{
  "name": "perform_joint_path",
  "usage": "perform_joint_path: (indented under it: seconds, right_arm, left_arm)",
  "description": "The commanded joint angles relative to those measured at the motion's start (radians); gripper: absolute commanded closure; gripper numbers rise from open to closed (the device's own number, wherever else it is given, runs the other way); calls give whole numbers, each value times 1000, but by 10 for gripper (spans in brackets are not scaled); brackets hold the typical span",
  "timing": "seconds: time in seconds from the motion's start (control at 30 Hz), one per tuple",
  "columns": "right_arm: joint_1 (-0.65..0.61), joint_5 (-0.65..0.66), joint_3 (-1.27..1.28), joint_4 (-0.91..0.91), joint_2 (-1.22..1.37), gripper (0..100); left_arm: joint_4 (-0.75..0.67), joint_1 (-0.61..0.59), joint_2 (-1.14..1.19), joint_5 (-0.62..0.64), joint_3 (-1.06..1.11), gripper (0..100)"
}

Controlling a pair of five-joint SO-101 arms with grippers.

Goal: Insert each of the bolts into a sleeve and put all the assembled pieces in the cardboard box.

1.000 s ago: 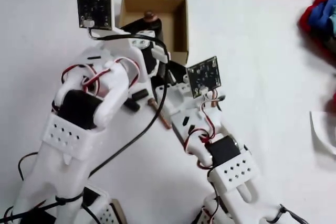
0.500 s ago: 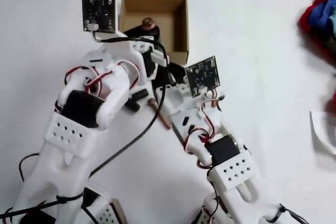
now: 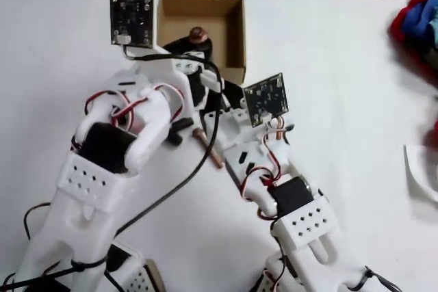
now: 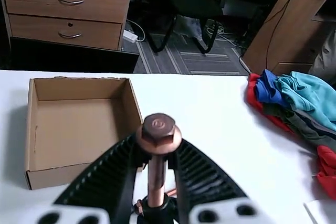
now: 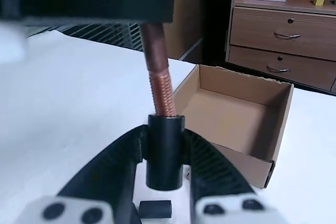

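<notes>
My left gripper [image 4: 157, 148] is shut on a copper bolt [image 4: 158, 129], held upright with its hex head up. The bolt's threaded end [image 5: 161, 90] enters the top of a black sleeve [image 5: 164, 150], on which my right gripper [image 5: 164, 148] is shut. In the high view the bolt head [image 3: 198, 34] shows over the middle of the open cardboard box [image 3: 233, 11], with the sleeve hidden under the left arm. The box [image 4: 79, 124] looks empty inside. A second bolt [image 3: 209, 147] and loose black sleeves [image 3: 180, 126] lie on the table between the arms.
A heap of red and blue cloth [image 3: 417, 15] lies at the table's far right, with a white object [image 3: 423, 169] at the right edge. Another loose sleeve [image 5: 156, 209] lies under the right gripper. Wooden drawers [image 4: 68, 9] stand beyond the table.
The left arm has shifted slightly nearer and to the right, carrying the bolt along. The right arm has kept still.
</notes>
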Motion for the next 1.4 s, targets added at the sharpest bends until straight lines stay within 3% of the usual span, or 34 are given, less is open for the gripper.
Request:
perform_joint_path:
  seconds: [0.0,0.53,0.87,1.13,1.37]
  right_arm:
    - [-4,8,-64,-2,-42,978]
    - [51,6,-103,-2,-76,978]
    - [59,8,-101,-1,-133,978]
    - [59,8,-101,-1,-133,978]
    - [61,8,-101,-1,-133,978]
  left_arm:
    - [21,25,-29,12,-7,975]
    - [31,-15,132,18,-110,975]
    - [209,-14,341,18,-387,975]
    - [264,-14,338,18,-398,972]
    - [293,9,330,14,-409,813]
